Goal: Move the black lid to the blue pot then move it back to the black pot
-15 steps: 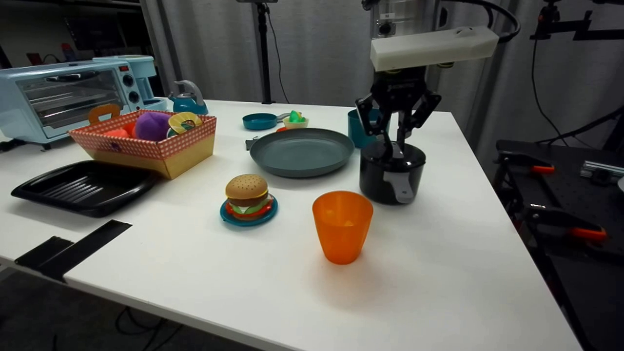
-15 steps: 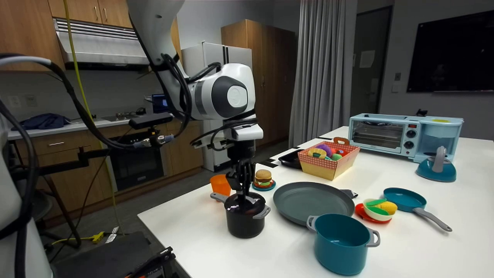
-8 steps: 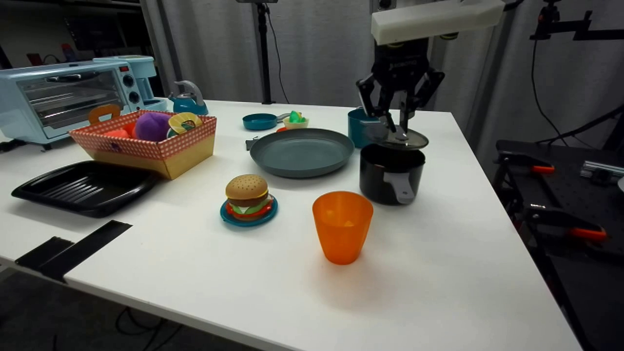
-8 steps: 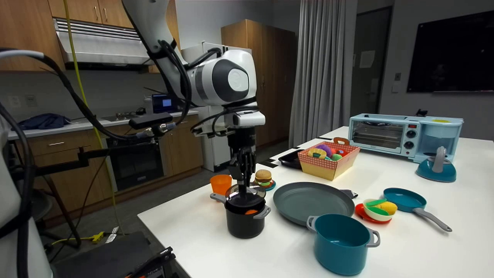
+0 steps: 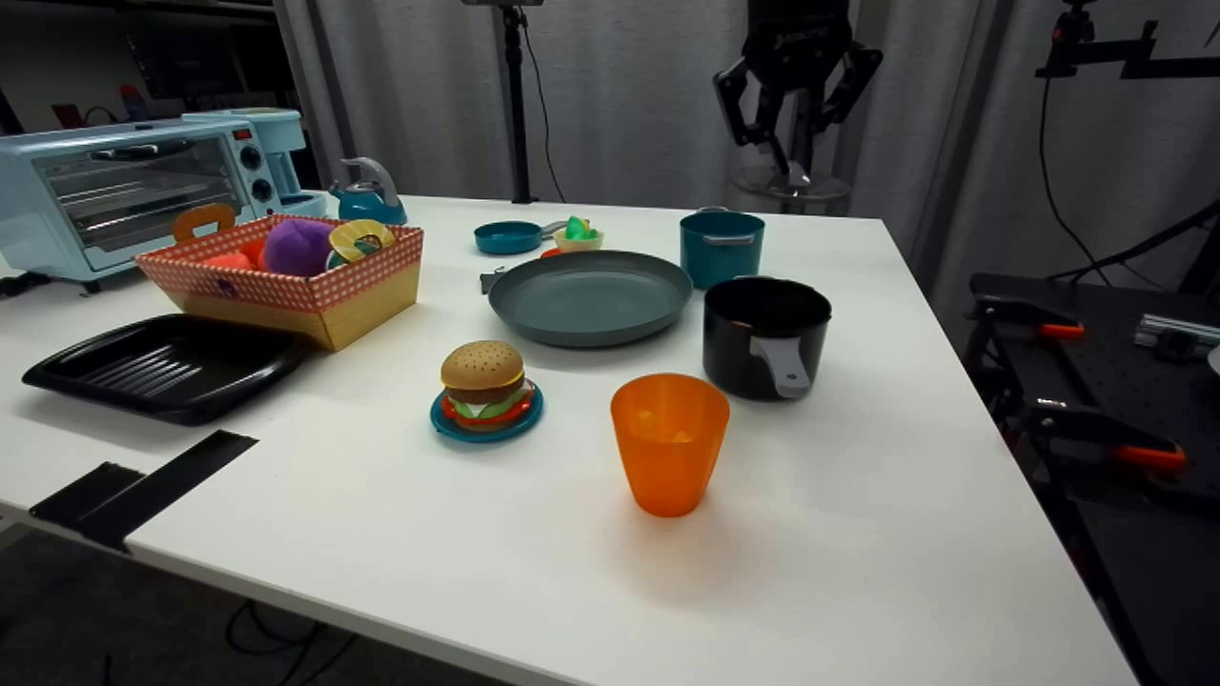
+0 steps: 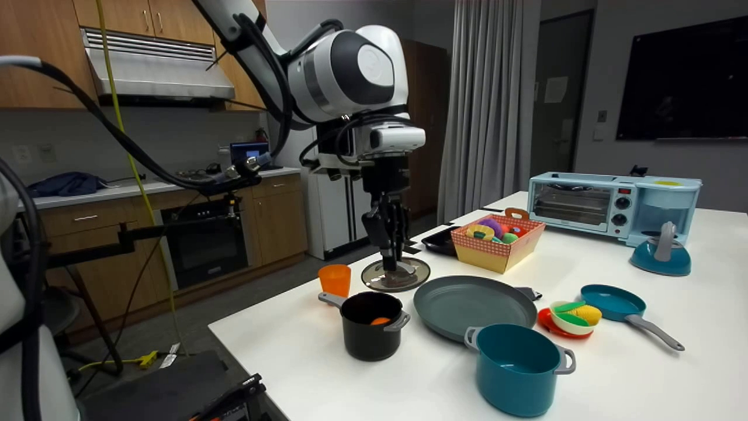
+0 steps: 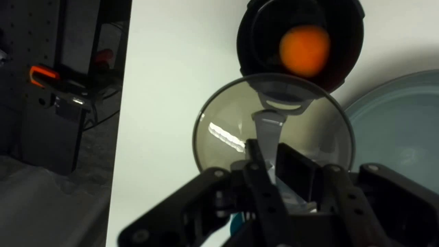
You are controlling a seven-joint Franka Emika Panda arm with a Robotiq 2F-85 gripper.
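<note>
The black lid (image 7: 223, 113) is a see-through smoky disc with a dark rim and a grey handle (image 7: 269, 133). My gripper (image 7: 270, 147) is shut on that handle. In both exterior views the lid (image 6: 374, 278) hangs in the air, higher than the pots. The black pot (image 6: 372, 342) stands uncovered, with a round orange thing (image 7: 305, 51) inside it. From the wrist camera, the lid overlaps the near edge of this pot. The blue pot (image 6: 514, 380), open at the top, stands beyond the black pot (image 5: 734, 333) in an exterior view. A teal patch (image 7: 236, 223) shows behind the fingers in the wrist view.
A large grey pan (image 5: 591, 310) lies beside both pots. The orange cup (image 5: 670, 448) stands near the black pot's handle. Farther off are a burger on a teal saucer (image 5: 448, 429), a checked basket (image 5: 372, 305) and a flat black tray (image 5: 57, 381).
My gripper has risen with the lid, lifting it off the black pot and carrying it up and away. The pot's inside has come into view. The pots have stayed put.
</note>
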